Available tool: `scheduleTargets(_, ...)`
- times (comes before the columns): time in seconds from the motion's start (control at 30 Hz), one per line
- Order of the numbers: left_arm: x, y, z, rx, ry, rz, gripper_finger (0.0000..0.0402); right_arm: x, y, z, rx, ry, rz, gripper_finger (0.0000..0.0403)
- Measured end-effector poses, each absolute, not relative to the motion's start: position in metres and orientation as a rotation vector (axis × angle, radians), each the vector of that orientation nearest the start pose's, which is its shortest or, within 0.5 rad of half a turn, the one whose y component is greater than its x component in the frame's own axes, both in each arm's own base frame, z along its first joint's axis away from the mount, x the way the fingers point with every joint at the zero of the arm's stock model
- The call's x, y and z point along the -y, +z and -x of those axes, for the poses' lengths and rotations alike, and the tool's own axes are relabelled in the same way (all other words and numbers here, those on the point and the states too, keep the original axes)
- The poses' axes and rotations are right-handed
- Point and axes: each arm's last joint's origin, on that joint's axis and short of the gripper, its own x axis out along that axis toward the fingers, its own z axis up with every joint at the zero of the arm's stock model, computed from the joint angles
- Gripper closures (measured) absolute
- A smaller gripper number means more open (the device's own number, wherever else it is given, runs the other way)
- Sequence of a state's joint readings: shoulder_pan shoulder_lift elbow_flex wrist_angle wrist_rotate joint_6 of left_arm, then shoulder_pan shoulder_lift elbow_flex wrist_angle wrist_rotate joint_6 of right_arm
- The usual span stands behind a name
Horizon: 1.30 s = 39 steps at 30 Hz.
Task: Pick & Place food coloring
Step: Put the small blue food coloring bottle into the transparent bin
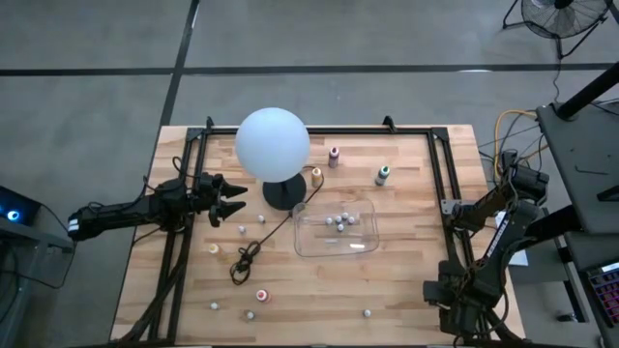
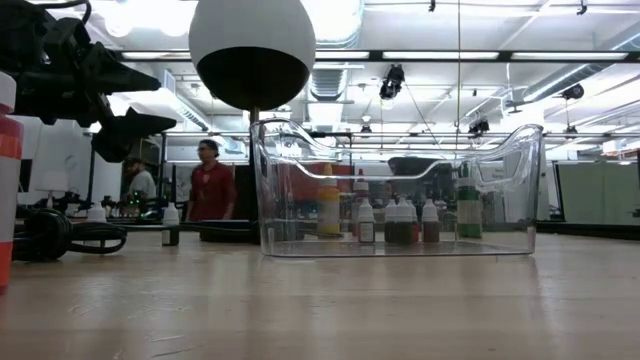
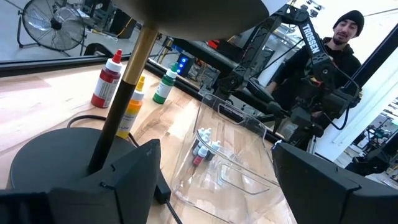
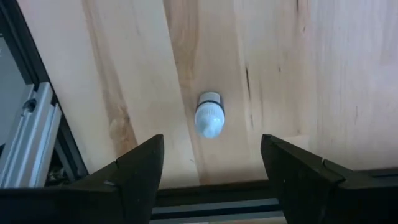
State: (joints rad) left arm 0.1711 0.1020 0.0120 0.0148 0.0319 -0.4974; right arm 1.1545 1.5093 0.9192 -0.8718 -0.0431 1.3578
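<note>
We see the globe lamp [image 1: 273, 143] standing mid-table beside the clear tray [image 1: 360, 246], which collects bottles; we count about five inside [image 1: 340, 221], roughly eleven scattered outside; the left gripper [image 1: 232, 200] hovers spread and empty near the lamp base; the right gripper [image 4: 211, 171], jaws apart and empty, hangs above one white-capped bottle [image 4: 209, 115], we judge for a pick.
</note>
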Motion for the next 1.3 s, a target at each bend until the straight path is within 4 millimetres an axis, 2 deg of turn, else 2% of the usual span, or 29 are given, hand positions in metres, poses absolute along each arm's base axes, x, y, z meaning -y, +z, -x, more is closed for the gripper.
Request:
scheduleTargets(0.4,-0.017,0.161,-0.102,-0.039,0.155,0.504,0.0122,-0.229,0.171,-0.100,-1.553,-0.030,-0.285,0.0149)
scheduleTargets(0.8,-0.017,0.161,-0.102,-0.039,0.155,0.504,0.0122,-0.230,0.170,-0.101,-1.531,-0.027,-0.284,0.0165)
scheduleTargets(1.0,-0.017,0.161,-0.102,-0.039,0.155,0.504,0.0122,-0.229,0.170,-0.101,-1.530,-0.024,-0.279,0.0194)
scheduleTargets(1.3,-0.017,0.161,-0.102,-0.039,0.155,0.504,0.0122,-0.229,0.170,-0.102,-1.505,-0.016,-0.259,0.0266)
